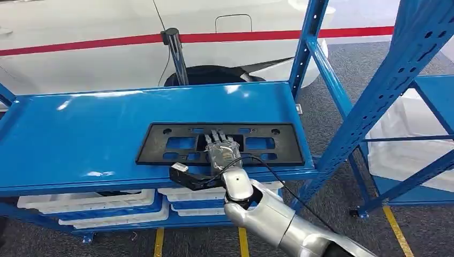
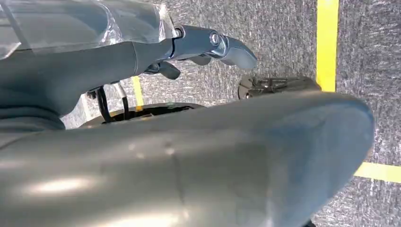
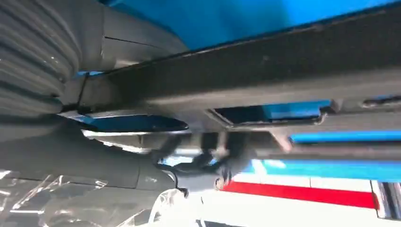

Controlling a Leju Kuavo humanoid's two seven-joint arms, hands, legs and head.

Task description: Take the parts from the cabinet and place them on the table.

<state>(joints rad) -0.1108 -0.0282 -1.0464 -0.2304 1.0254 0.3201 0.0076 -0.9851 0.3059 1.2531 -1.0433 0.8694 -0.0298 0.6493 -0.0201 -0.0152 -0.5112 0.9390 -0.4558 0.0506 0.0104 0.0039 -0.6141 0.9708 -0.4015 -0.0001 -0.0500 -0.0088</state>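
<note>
One black plate-holder part (image 1: 222,143) lies flat on the blue shelf (image 1: 80,134), just right of centre in the head view and close to the shelf's front edge. The right hand (image 1: 220,150) rests on the middle of the part with its fingers stretched forward over the top face. In the right wrist view the part (image 3: 265,71) runs as a dark band across the frame with the thumb (image 3: 137,123) close beneath it, so the hand seems to clasp the part's near edge, though whether it truly grips or only presses I cannot tell.

My worry is that hold. The part is long and thin and taken at its middle, so either end could droop or swing on lifting and twist out of a shallow pinch. Its right end also sits near the blue upright (image 1: 369,101) at the right of the frame and could catch there on the way out.

The left hand (image 2: 208,47) hangs over grey carpet with fingers loosely curled, holding nothing.
</note>
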